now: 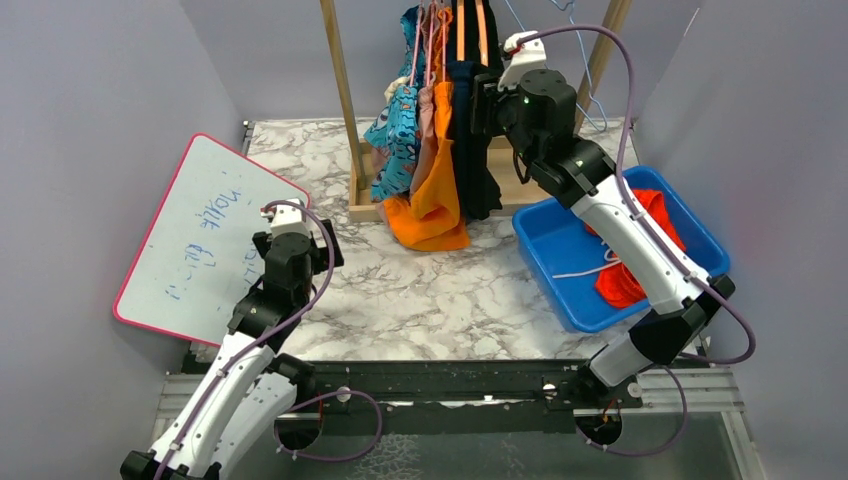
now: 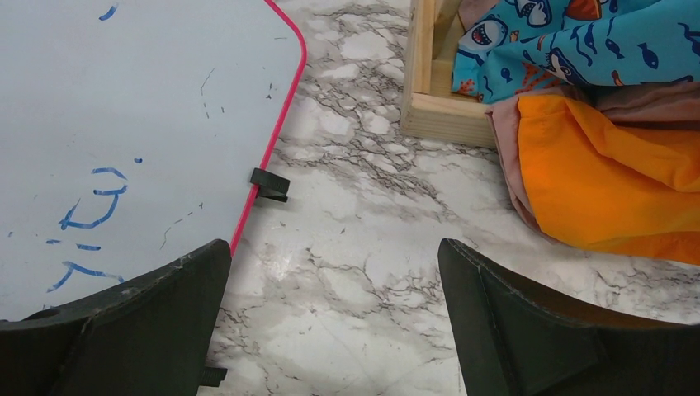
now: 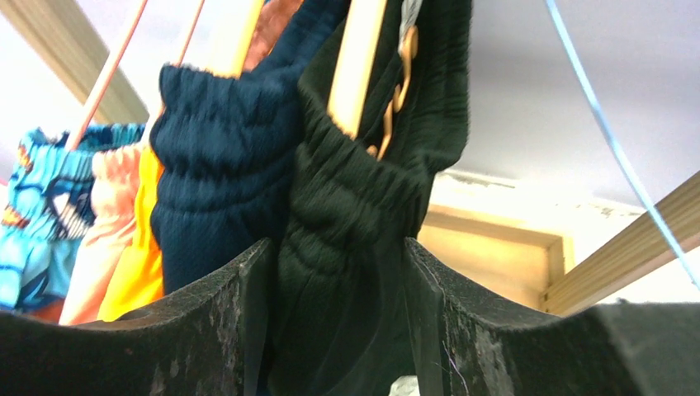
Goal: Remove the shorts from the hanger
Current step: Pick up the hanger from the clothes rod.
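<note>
High on the wooden rack [image 1: 343, 90], the right arm's jaws are part open around the gathered black shorts [image 3: 347, 247], which hang on a hanger [image 3: 357, 66] beside navy, orange, pink and blue pairs, while the left arm's jaws stand wide apart over the counter [image 2: 363, 272] near the whiteboard [image 2: 124, 99].

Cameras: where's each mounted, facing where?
Top external: overhead at the near edge, looking down on table, rack, left arm, right arm.
Left wrist: faces down at whiteboard and table; open left tool in frame.
Right wrist: faces forward at black shorts inside the right tool.
Shared: top and left wrist both show orange shorts.
</note>
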